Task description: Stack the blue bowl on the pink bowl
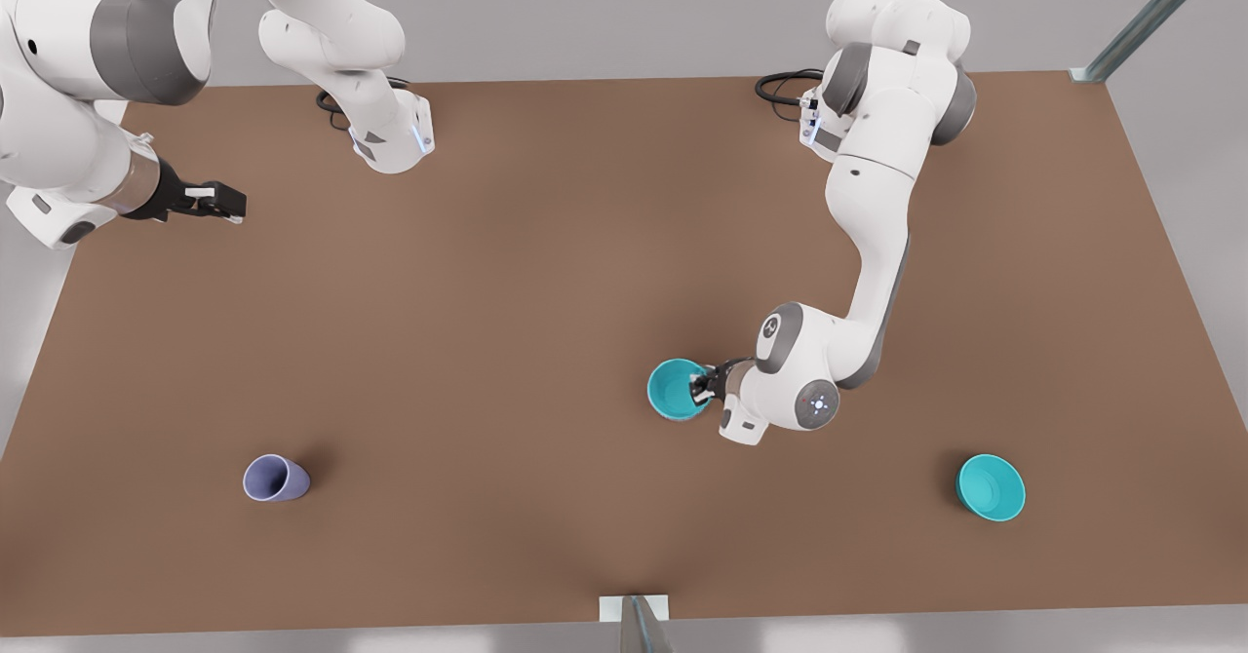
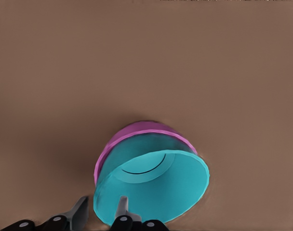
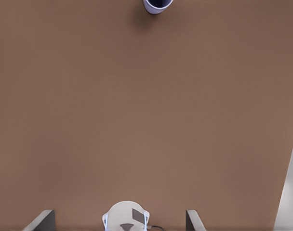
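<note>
Currently left gripper (image 2: pixel 100 211) straddles the blue bowl's (image 1: pixel 676 389) rim, one finger inside, one outside, fingers slightly apart; bowl sits nested in the pink bowl (image 2: pixel 137 132), centre-right of the front view. Risk: retracting before the fingers clear the rim drags or tips the stack. Right gripper (image 1: pixel 216 202) waits upper left, open and empty.

The pink bowl (image 2: pixel 137 137) is mostly hidden by the blue bowl (image 2: pixel 156 190) nested inside it. The cup (image 3: pixel 157 5) is cut off by the frame's edge.
</note>
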{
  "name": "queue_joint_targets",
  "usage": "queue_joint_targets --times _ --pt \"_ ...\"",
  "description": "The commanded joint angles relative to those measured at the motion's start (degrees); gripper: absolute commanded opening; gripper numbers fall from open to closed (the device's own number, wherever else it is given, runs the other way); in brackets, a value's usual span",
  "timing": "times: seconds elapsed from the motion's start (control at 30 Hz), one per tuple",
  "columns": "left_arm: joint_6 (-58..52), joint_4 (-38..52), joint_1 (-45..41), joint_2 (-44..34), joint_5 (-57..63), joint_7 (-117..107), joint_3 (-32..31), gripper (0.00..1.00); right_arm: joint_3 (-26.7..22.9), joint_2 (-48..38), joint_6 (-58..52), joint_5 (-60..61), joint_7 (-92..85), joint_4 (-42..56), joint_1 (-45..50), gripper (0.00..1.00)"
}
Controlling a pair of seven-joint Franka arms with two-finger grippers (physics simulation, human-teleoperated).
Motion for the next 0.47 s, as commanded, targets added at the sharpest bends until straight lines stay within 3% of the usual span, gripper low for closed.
queue_joint_targets --times 0.0,0.07,0.1,0.17,0.23,0.3,0.43 --pt "-2.06 0.06 0.0 -0.71 0.97 -10.25 -0.02 1.0 0.01 -0.06 -0.05 0.03 -0.84 0.04 0.02 1.0" --pt "-16.61 0.58 0.7 -5.79 3.95 -4.81 3.04 1.0 -0.17 -0.06 0.04 0.03 -0.84 0.04 0.02 1.0" --pt "-29.36 1.02 1.5 -11.94 6.42 2.73 10.23 1.0 -0.17 -0.06 0.04 0.03 -0.84 0.04 0.02 1.0" --pt "-35.55 1.02 1.41 -21.0 17.65 26.0 16.33 1.0 -0.17 -0.06 0.04 0.03 -0.84 0.04 0.02 1.0" --pt "-35.39 3.84 2.98 -26.62 24.18 38.88 15.98 1.0 -0.17 -0.06 0.04 0.03 -0.84 0.04 0.02 1.0" --pt "-23.77 -7.15 11.96 -37.89 24.44 38.62 7.63 1.0 -0.17 -0.06 0.13 0.03 -0.84 0.04 0.02 1.0" --pt "-30.9 -4.95 11.96 -37.19 24.09 38.71 7.63 1.0 -0.43 -0.06 0.22 0.03 -0.84 0.04 0.02 1.0"
